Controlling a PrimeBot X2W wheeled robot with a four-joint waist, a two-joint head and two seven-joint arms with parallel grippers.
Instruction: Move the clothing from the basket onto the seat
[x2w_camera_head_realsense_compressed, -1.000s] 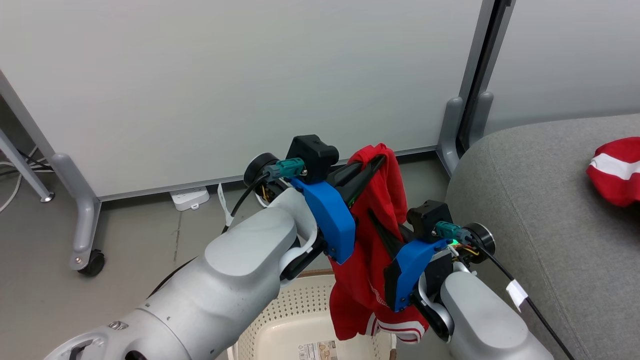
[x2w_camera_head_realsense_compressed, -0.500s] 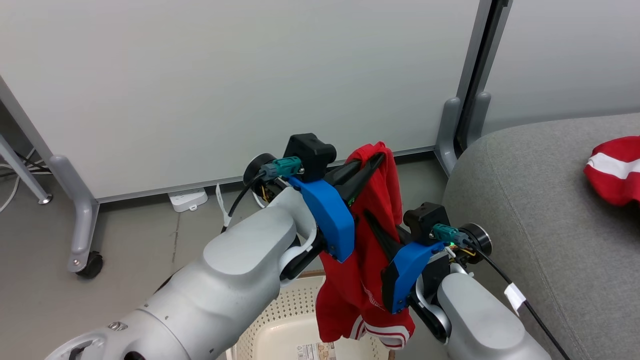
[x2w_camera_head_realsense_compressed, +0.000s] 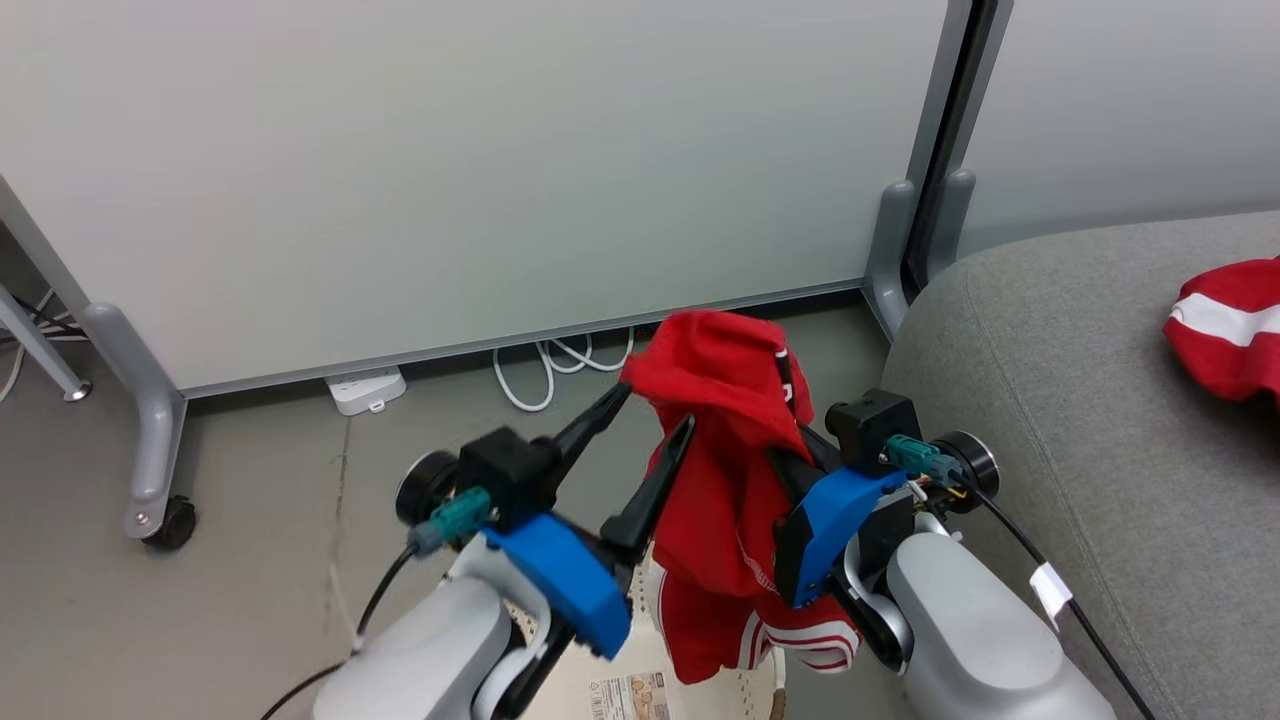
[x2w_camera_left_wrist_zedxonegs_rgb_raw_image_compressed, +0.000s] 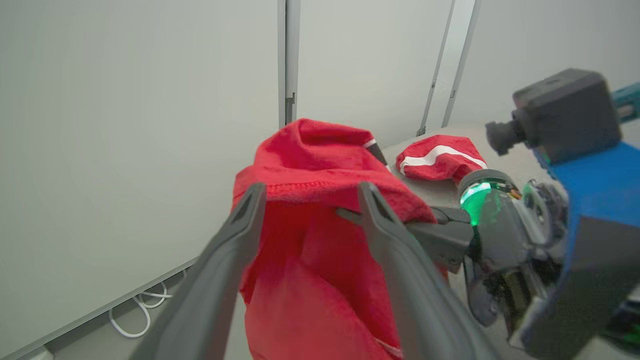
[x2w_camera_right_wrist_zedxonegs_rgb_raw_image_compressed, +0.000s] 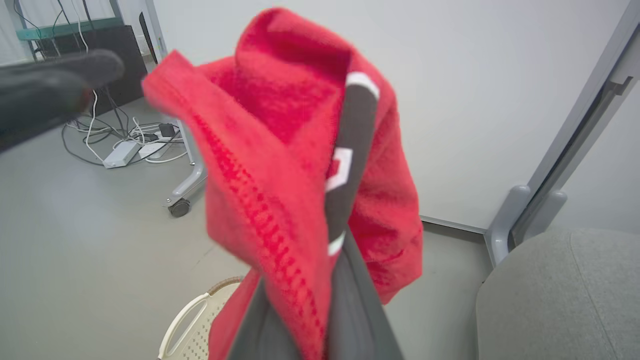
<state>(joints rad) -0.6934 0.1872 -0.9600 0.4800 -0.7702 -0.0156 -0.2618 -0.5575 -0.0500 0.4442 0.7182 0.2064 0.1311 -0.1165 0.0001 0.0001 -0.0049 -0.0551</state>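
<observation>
The clothing is seen as fuzzy, matt red cloth with a knitted hem. The basket is moulded in smooth, perforated cream plastic. The seat is covered in coarse grey woven fabric. The jaws are finished in matt dark plastic.

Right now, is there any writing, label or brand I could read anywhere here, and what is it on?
Nothing legible.
The sticker in the basket: print too small to read.
The white print on the held red garment: too blurred.
The white tag on the cable: looks blank.
</observation>
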